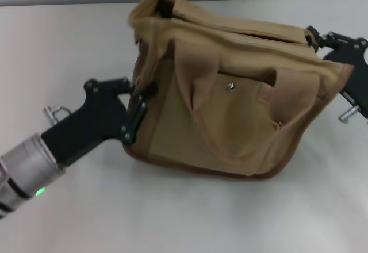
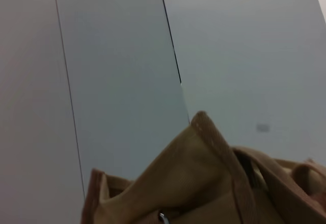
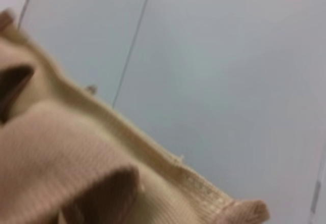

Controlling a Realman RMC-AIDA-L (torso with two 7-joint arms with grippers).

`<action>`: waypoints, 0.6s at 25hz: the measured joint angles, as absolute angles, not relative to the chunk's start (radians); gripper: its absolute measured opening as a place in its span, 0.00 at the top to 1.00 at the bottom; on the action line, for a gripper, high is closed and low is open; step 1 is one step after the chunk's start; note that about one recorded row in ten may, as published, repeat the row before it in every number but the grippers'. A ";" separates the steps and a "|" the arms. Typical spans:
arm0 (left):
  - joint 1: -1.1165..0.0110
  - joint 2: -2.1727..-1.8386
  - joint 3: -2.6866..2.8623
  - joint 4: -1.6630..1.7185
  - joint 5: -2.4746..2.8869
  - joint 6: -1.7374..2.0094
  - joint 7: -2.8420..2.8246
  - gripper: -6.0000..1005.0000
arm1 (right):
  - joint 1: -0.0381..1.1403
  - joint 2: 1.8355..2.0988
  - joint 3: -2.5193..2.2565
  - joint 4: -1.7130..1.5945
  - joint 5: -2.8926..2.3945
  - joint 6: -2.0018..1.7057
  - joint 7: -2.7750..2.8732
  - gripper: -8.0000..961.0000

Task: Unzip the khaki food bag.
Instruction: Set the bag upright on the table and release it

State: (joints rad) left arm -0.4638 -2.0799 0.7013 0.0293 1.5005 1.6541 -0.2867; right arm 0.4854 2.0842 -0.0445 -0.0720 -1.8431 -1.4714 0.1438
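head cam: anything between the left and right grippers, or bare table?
Not bare. In the head view the khaki food bag fills the stretch: the left gripper is at its left end, the right gripper at its right end.

Left gripper low, extended forward; right gripper opposite.

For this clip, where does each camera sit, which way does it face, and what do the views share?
Head view: from above, looking forward and down at the khaki food bag on the table; left gripper and right gripper flank it.
Left wrist view: low beside the bag, facing up at wall panels; no arm shows.
Right wrist view: likewise, bag up close.
Shared: the bag.
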 joint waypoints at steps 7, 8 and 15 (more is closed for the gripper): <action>-0.412 -2.080 0.795 -0.018 1.501 1.654 -0.234 0.94 | 0.538 2.084 -0.047 -0.073 -1.842 -1.469 0.129 0.92; -0.412 -2.080 0.800 -0.029 1.501 1.655 -0.222 0.94 | 0.540 2.084 -0.046 -0.072 -1.842 -1.471 0.128 0.92; -0.411 -2.080 0.777 -0.050 1.495 1.675 -0.212 0.86 | 0.522 2.088 -0.017 -0.061 -1.836 -1.512 0.121 0.80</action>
State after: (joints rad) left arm -0.4106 -2.0801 0.7774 -0.0498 1.4948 1.6753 -0.2123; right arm 0.5215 2.0882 -0.0169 -0.0615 -1.8361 -1.5119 0.1210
